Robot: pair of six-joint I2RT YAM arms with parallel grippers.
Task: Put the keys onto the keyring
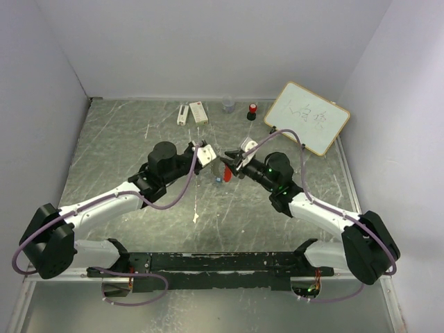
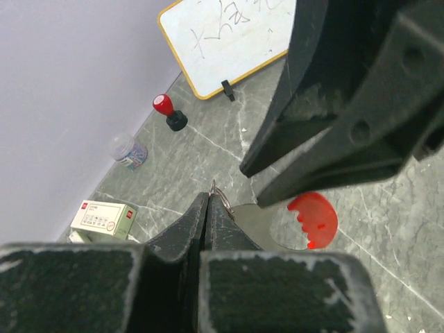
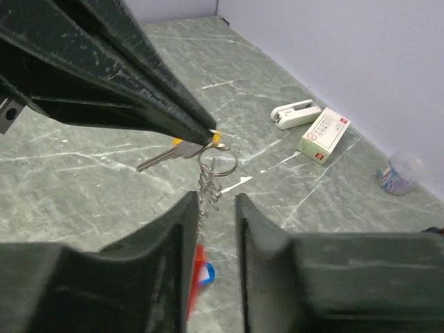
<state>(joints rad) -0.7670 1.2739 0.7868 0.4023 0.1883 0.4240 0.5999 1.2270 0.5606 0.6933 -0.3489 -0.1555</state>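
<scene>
A grey-green marbled tabletop (image 1: 125,139) with pale walls around it carries the work. A whiteboard (image 1: 307,118) leans in the upper right of the top view. The two arms reach forward from the bottom edge and bend inward, so their grippers meet nose to nose a little above the centre of that view. The left gripper (image 2: 206,202) is fully closed. In the right wrist view its tips pinch the head of the yellow key (image 3: 163,157), whose blade points to the left of the frame. The keyring (image 3: 208,191) is just under those tips. Its wire loop touches or nearly touches the key, and its chain runs down between the fingers of the right gripper (image 3: 215,200) to the red tag (image 3: 196,277) and the blue tab (image 3: 207,274). The right gripper is parted by a narrow gap around this chain, and I see no pad pressing on it. I judge that the step in hand is threading this key on the loop, but I cannot tell if it is already through. The next move calls for a steady ring and a very small, exact push of the key's hole along the wire end. A small pale piece (image 1: 195,218) lies on the tabletop below the centre. It may be the second key, but it is too small to say.
</scene>
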